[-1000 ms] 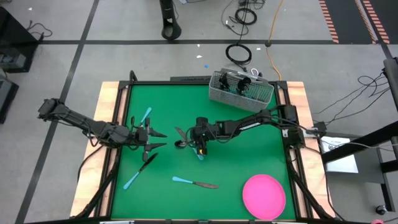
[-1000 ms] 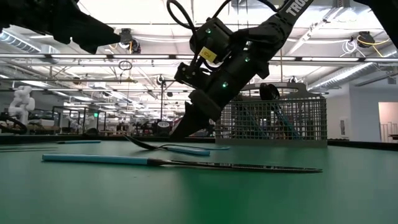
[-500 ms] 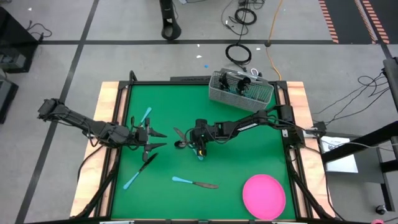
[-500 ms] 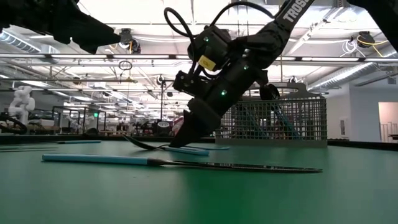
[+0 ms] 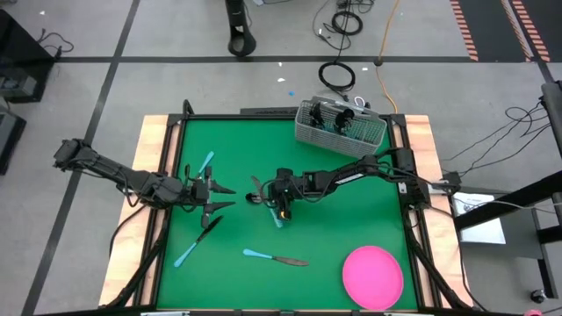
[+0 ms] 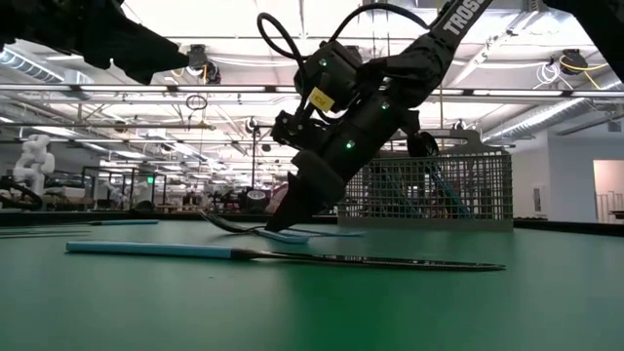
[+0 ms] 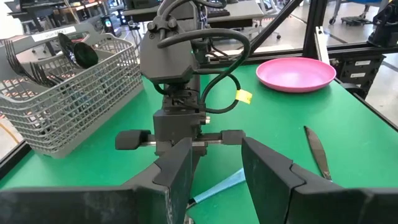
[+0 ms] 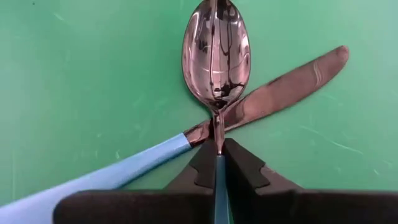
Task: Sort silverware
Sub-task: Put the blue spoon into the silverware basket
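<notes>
While the left gripper (image 5: 219, 197) waits open at the table's left, the right gripper (image 5: 279, 209) at mid-table clamps the light blue handle of a dark-bowled spoon (image 8: 216, 59) lying across a blue-handled knife (image 8: 273, 90).

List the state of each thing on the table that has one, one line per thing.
Right end effector: shut on the spoon's handle.
Spoon: gripped, lying across a knife.
Knife: flat under the spoon.
Left end effector: open, empty.
Caddy: upright, holding silverware.
Pink plate: empty.
</notes>
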